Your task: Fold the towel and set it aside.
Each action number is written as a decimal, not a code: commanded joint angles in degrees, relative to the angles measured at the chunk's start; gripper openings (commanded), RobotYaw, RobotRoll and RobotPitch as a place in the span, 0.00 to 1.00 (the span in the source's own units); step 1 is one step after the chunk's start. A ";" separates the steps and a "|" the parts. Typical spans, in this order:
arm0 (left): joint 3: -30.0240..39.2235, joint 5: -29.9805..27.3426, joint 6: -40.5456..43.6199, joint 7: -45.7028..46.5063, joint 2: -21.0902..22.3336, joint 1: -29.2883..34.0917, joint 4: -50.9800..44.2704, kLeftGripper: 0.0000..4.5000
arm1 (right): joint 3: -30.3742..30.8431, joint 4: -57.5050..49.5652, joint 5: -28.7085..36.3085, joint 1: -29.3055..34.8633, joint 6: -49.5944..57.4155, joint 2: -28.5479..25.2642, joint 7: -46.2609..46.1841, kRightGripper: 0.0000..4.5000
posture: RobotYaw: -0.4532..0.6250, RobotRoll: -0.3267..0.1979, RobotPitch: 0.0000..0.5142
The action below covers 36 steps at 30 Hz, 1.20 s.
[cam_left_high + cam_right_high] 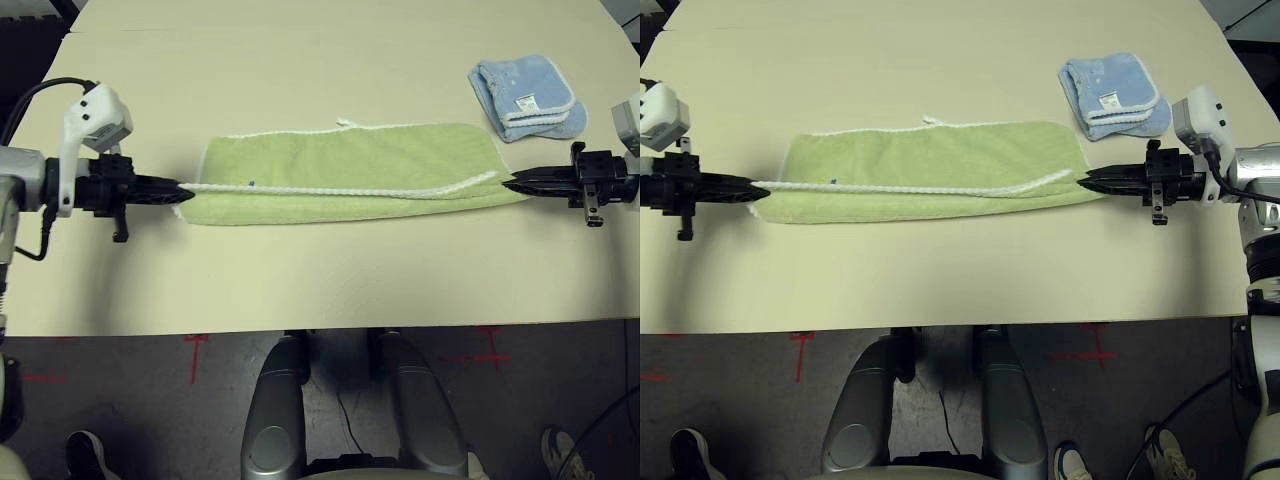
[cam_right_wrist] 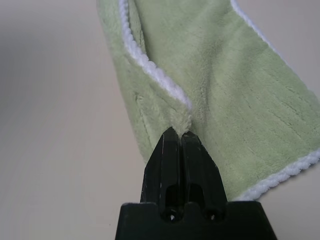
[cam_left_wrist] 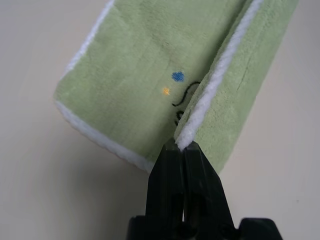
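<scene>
While our left hand (image 1: 178, 189) and right hand (image 1: 508, 182) each pinched a white-edged corner, the towel (image 1: 350, 160) stretched between them, its long axis running hand to hand across the tabletop (image 1: 320, 280). Soft green terry, half folded lengthwise; a blue folded towel (image 1: 527, 97) lay beyond our right hand.

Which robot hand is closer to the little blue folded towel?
The right. The right gripper pinches the light green terry towel's end, just in front of the small light blue folded towel. The left gripper pinches the green towel's far opposite end.
</scene>
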 commanded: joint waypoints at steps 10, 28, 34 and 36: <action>-2.36 2.55 -0.09 -1.28 -0.89 -2.66 1.73 0.01 | -1.54 2.06 -4.95 -2.99 -0.83 3.63 -2.49 0.00 | 0.41 0.62 0.65; -2.80 9.58 -9.95 5.58 -4.64 -11.36 15.51 0.01 | -2.80 14.37 -12.76 -9.62 -6.72 4.94 -18.16 0.00 | 0.41 0.62 0.64; -3.46 11.84 -13.38 7.97 -6.46 -14.48 21.38 0.01 | -2.58 16.58 -14.59 -10.83 -7.63 5.71 -22.18 0.00 | 0.41 0.62 0.65; -3.80 12.43 -14.22 8.28 -6.91 -15.36 22.98 0.01 | -2.56 17.46 -15.15 -11.19 -7.82 5.84 -23.67 0.00 | 0.41 0.62 0.65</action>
